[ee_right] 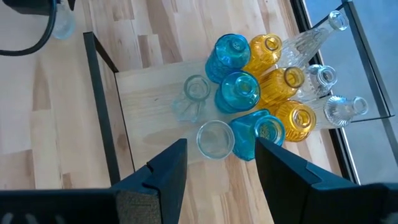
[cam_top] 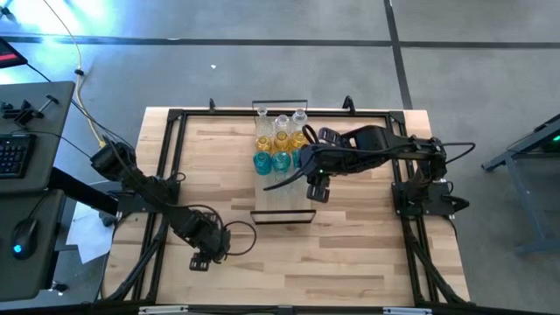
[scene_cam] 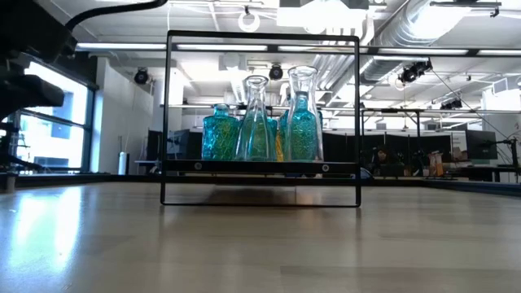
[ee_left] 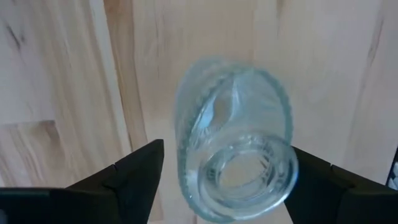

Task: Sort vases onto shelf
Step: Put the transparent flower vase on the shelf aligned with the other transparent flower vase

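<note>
Clear glass vase (ee_left: 233, 140) near table's (cam_top: 350, 254) front edge, between left gripper's (ee_left: 227, 180) wide-apart fingers, not held yet; likely light, slippery, easy to break, so best pinched gently round the belly; right gripper (ee_right: 214, 168) half open, empty, above shelf (ee_right: 152, 99).

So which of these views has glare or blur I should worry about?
High view: bright glare washes the floor at the top left corner. Low view: window light reflects off the tabletop, and the room behind the shelf is brightly lit. Left wrist view: the clear vase between the fingers is smeared, its far end soft. Right wrist view: the vases look sharp.
</note>
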Robot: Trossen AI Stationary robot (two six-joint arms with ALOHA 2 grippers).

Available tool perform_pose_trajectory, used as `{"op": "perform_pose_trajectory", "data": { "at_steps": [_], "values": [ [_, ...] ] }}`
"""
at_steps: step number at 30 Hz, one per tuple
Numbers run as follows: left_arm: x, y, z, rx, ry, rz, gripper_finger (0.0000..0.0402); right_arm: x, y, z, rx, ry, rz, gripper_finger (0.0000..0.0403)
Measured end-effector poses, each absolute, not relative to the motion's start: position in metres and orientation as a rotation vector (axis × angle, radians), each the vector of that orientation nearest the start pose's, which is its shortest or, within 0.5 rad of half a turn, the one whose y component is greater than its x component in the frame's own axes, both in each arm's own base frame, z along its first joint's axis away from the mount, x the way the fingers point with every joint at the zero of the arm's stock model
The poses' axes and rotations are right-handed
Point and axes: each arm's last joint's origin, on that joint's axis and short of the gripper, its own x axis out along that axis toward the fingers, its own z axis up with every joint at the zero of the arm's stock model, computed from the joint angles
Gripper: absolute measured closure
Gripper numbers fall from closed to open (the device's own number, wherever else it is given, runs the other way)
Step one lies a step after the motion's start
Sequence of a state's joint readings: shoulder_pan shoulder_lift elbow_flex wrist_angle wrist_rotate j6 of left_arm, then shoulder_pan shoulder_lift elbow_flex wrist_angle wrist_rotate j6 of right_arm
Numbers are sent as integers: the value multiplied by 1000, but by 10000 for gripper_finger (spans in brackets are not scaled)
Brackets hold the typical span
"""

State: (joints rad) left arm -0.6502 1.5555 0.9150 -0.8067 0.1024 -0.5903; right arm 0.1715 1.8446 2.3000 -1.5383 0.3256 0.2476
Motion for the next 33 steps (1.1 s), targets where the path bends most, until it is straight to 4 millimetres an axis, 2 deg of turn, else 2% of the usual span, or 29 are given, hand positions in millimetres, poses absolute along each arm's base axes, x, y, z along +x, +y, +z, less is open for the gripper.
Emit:
{"op": "perform_pose_trajectory", "data": {
  "at_steps": [9, 23, 33],
  "values": [
    [212, -163, 177, -81, 1464, -207, 152, 326, 47, 435, -46, 1021, -269, 233],
    [211, -163, 177, -79, 1464, -191, 196, 326, 47, 435, -37, 1020, -273, 233],
    [207, -159, 178, -87, 1500, -128, 197, 326, 47, 435, -36, 1022, -269, 233]
  ]
}}
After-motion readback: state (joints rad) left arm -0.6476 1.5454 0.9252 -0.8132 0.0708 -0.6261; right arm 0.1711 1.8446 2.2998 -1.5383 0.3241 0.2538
